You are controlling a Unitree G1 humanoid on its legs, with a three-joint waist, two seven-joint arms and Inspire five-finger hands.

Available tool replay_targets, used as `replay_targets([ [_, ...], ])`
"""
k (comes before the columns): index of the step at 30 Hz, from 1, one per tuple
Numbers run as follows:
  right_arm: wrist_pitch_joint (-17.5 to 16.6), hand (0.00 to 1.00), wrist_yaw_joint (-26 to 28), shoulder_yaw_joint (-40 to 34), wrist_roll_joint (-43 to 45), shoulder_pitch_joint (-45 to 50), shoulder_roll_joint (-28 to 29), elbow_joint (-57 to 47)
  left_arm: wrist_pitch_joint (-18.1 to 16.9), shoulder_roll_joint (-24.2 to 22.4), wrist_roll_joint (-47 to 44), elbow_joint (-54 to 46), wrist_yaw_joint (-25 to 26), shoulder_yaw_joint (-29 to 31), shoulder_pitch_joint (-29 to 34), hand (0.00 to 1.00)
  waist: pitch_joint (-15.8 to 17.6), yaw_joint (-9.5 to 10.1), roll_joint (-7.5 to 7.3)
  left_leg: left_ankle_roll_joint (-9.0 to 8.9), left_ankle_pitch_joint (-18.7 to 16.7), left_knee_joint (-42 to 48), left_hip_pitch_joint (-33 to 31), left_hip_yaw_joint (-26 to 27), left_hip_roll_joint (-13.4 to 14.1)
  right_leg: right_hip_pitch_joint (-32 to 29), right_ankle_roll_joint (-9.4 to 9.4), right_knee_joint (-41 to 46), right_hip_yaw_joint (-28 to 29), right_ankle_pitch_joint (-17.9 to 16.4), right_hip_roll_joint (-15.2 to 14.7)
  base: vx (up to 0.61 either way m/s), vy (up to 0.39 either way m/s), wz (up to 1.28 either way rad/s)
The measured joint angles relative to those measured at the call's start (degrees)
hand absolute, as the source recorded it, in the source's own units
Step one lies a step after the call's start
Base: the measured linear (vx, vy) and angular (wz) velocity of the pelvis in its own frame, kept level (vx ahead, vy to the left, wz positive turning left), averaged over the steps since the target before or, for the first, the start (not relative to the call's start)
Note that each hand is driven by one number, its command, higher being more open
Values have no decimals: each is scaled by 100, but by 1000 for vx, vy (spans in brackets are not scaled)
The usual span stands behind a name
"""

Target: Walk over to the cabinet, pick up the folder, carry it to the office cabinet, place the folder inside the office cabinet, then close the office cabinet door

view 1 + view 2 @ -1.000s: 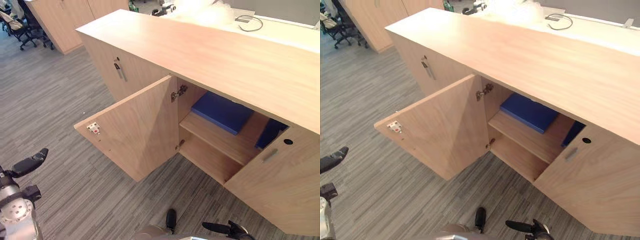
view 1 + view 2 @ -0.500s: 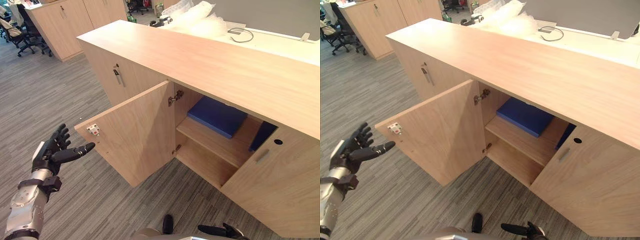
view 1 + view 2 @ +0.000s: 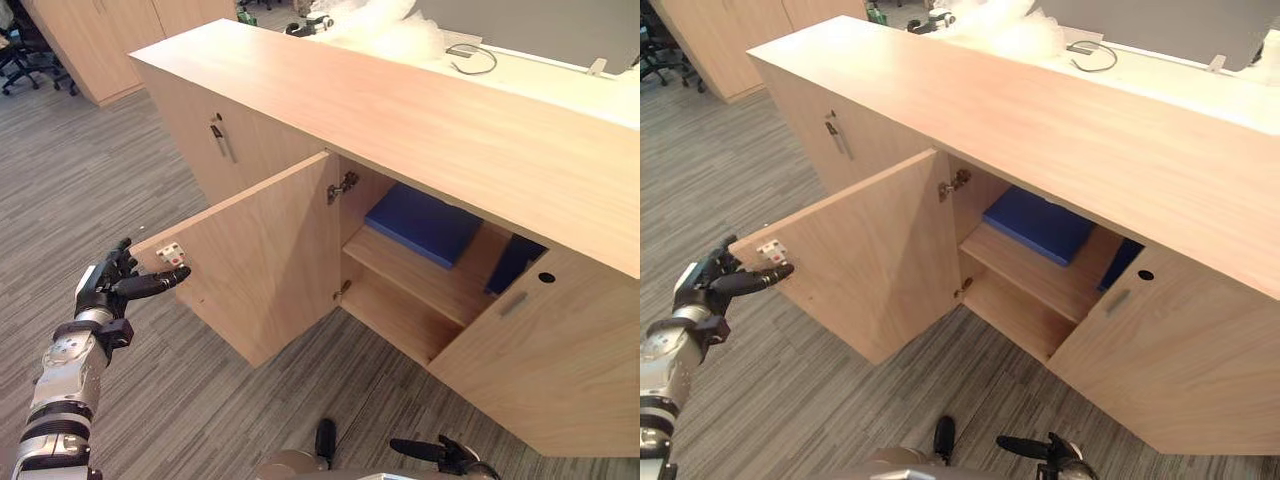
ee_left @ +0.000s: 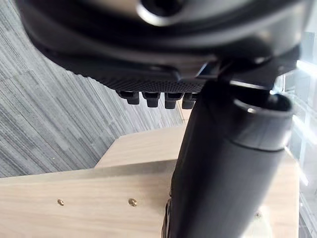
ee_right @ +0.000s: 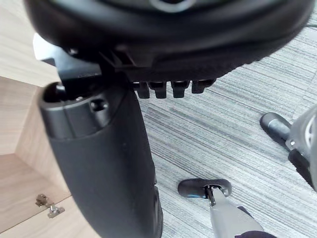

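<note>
Where the carpet lies nearest: grey striped carpet point(image 3: 200, 420) covers the office floor; right hand point(image 3: 440, 455) low over it, fingers loosely straight, empty.
Left hand: left hand point(image 3: 108, 290) spread, gripping nothing, thumb pointing at the open door's outer edge, just below one white catch point(image 3: 170, 253).
Doors: three, light wood; middle door point(image 3: 270, 260) swung wide, right door point(image 3: 540, 370) shut, left door point(image 3: 250, 150) shut.
Folder: flat blue folder point(image 3: 420, 222) lies on the single inner shelf point(image 3: 420, 285); second blue item point(image 3: 515, 262) stands right, half hidden.
Top: long light-wood cabinet top point(image 3: 400, 110).
Far: white desk point(image 3: 560, 75), one black cable loop point(image 3: 453, 48), clear plastic wrap point(image 3: 385, 25); far left, wooden cabinets point(image 3: 90, 45), black office chair point(image 3: 15, 55).
</note>
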Motion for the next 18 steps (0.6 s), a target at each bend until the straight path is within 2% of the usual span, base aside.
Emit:
replay_targets([
  [9, 8, 100, 27, 0, -7, -203, 45, -1, 20, -6, 67, 277, 189, -515, -649, 100, 138, -51, -21, -30, -20, 0, 73, 1, 37, 63, 4, 20, 14, 2, 25, -6, -4, -1],
  [13, 9, 100, 82, 71, -130, -297, 44, 5, 19, -53, 118, 295, 286, -566, -667, 100, 145, -52, -25, -36, -16, 1, 96, 6, 66, 49, 6, 103, 39, 3, 14, 0, 0, 0],
  [18, 4, 100, 112, 586, -269, -564, -61, 12, -18, -349, 121, 298, 464, -642, -637, 100, 161, -39, -14, -100, 30, 0, 99, 32, 144, 10, 9, 146, 141, 4, 48, -52, -6, -4],
])
